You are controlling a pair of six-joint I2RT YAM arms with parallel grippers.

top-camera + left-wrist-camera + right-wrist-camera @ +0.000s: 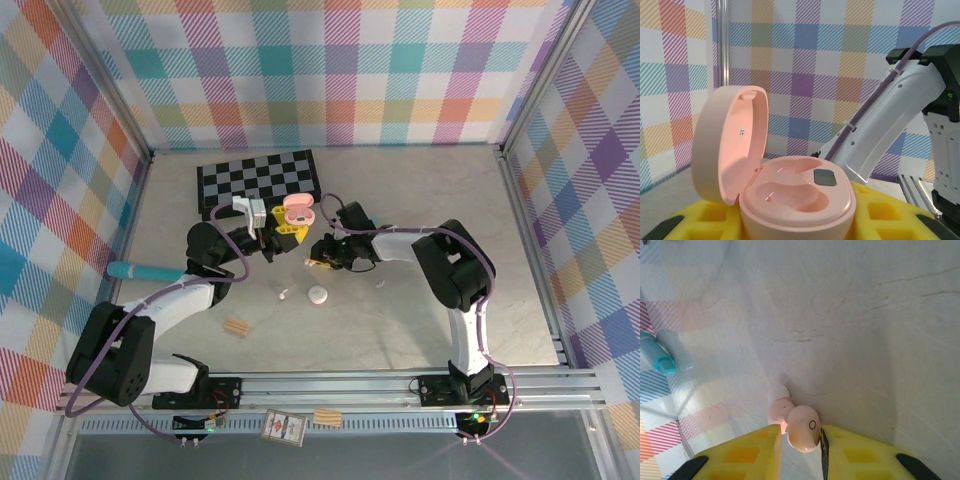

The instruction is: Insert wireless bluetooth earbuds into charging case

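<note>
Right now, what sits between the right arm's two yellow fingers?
A pale pink earbud, lying between those open fingers on the table; the right wrist view shows it.

2 cases (298,210), 3 earbuds (802,432), 2 wooden blocks (237,327), 1 marker (145,270)

White-and-black jointed arms (890,120), looping lilac cables (840,142), yellow gripper fingers (740,460) with square pockets.
</note>
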